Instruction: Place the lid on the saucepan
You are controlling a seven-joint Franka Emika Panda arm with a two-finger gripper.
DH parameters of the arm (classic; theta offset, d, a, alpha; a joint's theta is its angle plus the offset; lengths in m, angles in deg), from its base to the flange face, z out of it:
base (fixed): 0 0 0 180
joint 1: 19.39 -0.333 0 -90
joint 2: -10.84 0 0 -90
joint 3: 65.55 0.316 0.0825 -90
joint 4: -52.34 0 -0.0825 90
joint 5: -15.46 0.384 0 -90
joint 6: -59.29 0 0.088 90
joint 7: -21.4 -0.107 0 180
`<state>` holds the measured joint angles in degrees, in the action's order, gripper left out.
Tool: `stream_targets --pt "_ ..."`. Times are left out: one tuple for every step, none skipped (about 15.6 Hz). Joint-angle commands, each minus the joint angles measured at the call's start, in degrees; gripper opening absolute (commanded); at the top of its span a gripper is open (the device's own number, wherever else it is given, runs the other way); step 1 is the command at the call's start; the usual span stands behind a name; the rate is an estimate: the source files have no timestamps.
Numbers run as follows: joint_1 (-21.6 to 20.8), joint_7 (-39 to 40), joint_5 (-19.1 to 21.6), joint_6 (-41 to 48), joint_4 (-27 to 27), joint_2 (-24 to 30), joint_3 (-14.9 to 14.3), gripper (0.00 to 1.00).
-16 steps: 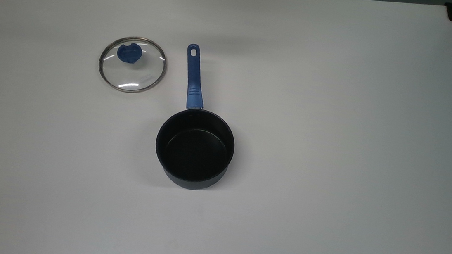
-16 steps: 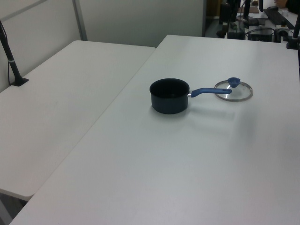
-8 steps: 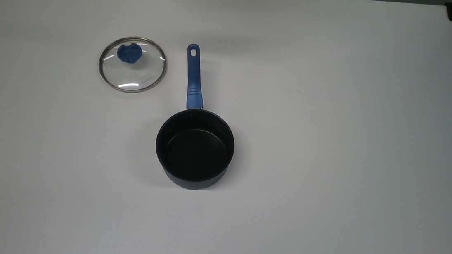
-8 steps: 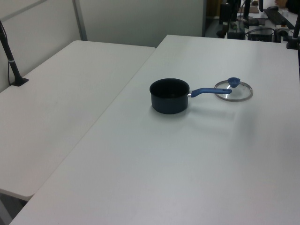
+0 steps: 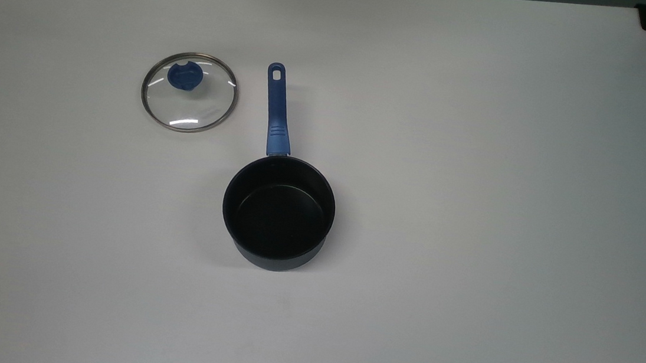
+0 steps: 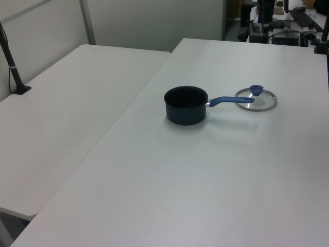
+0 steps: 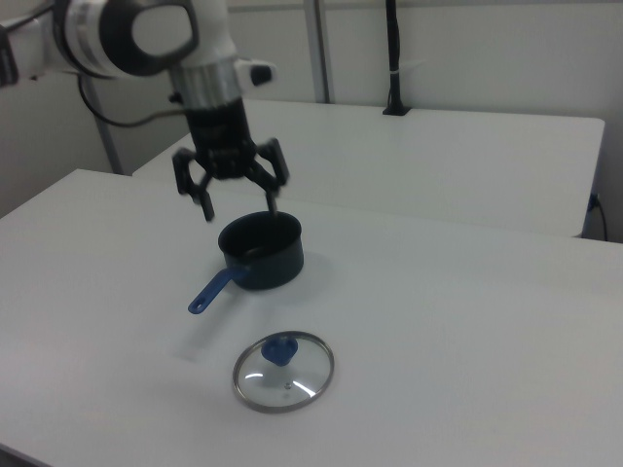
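While the lid (image 5: 188, 100) lies flat on the table (image 5: 476, 190) beside the saucepan (image 5: 278, 211) handle, the gripper (image 7: 237, 199) hangs spread wide, grasping nothing

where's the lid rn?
The lid lies flat on the table, at the top view's left of the saucepan handle, apart from it.

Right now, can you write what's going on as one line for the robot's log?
phase: approach | pincer: open, empty, in the air | lid: flat on table, beside pan handle | pan: empty, uncovered
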<state>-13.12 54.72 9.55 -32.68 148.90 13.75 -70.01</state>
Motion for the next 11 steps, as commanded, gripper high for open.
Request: stream_targets --pt "1.80 8.61 -1.82 0.13 7.41 3.85 -2.47 1.00" --pt "1.98 8.69 -1.82 -0.40 9.34 4.20 -3.70 1.00" --pt "1.98 8.78 -1.82 -1.97 11.97 5.07 -4.75 1.00" --pt "2.07 8.78 -1.82 -5.46 15.39 5.78 -5.64 1.00" --pt "2.16 8.70 -1.74 -9.76 19.60 7.26 -6.08 1.00" --pt "2.51 8.78 -1.65 -13.72 23.47 8.15 -6.17 1.00" --pt "3.12 8.70 -1.65 -17.42 26.64 8.24 -6.17 1.00" --pt "3.13 8.00 -1.56 -21.46 28.93 7.81 -6.17 1.00" --pt "3.04 7.56 -1.30 -26.28 31.13 6.85 -6.17 1.00" --pt "3.04 5.90 -0.86 -31.03 33.15 5.53 -6.08 1.00" --pt "2.87 2.92 -0.77 -34.47 34.48 4.22 -6.17 1.00"
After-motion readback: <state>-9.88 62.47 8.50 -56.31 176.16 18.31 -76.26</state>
